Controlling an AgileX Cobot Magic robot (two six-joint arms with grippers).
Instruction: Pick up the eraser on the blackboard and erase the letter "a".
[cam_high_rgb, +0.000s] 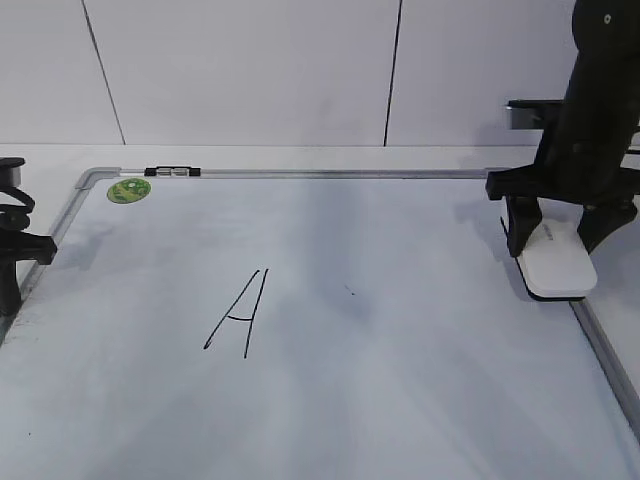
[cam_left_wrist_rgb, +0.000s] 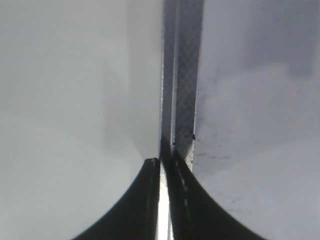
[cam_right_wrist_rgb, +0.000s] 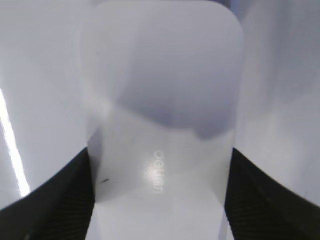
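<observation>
Grasp step: right pincer (cam_high_rgb: 560, 240) fingers flank white glossy rounded plastic eraser (cam_high_rgb: 556, 262) btwn them on white silver-framed dry-erase board (cam_high_rgb: 400, 380), whether squeezing cannot tell; next needs lift, then erasing large "A", in view.

Your left gripper (cam_left_wrist_rgb: 161, 167) has its jaws pressed together right over the blackboard's (cam_left_wrist_rgb: 260, 100) grey frame (cam_left_wrist_rgb: 184, 75), with smudged white board beside it.

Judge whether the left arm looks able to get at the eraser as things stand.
Probably not: the left tool sits at the blackboard's left edge, while the eraser lies at the far right edge, between the right tool's fingers.
</observation>
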